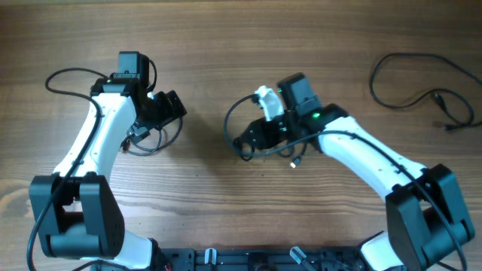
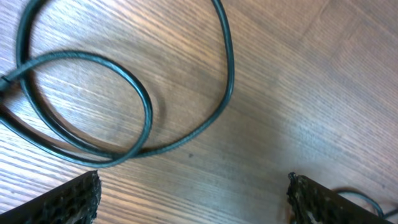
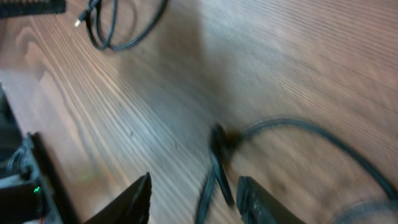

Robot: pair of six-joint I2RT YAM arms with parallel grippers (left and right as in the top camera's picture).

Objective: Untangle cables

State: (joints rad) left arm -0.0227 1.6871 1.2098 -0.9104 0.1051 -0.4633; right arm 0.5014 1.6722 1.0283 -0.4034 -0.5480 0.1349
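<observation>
The cables [image 2: 149,115] lie as separate loose loops on the wooden tabletop [image 1: 211,45]. One loop sits just ahead of the left end effector [image 2: 194,180], whose jaws stand wide and empty. A plug-ended strand [image 3: 217,146] runs between the partly parted fingers of the right end effector [image 3: 194,186], not visibly pinched. A third cable [image 1: 435,96] lies well apart.

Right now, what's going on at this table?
Two robot arms are sorting out black cables on a wooden table. The left gripper hangs wide open above a cable loop, holding nothing. The right gripper is low over a second cable, whose end lies between its parted fingers, with gaps on both sides, so it isn't clamped. A third cable lies apart at the far right, untouched.
</observation>
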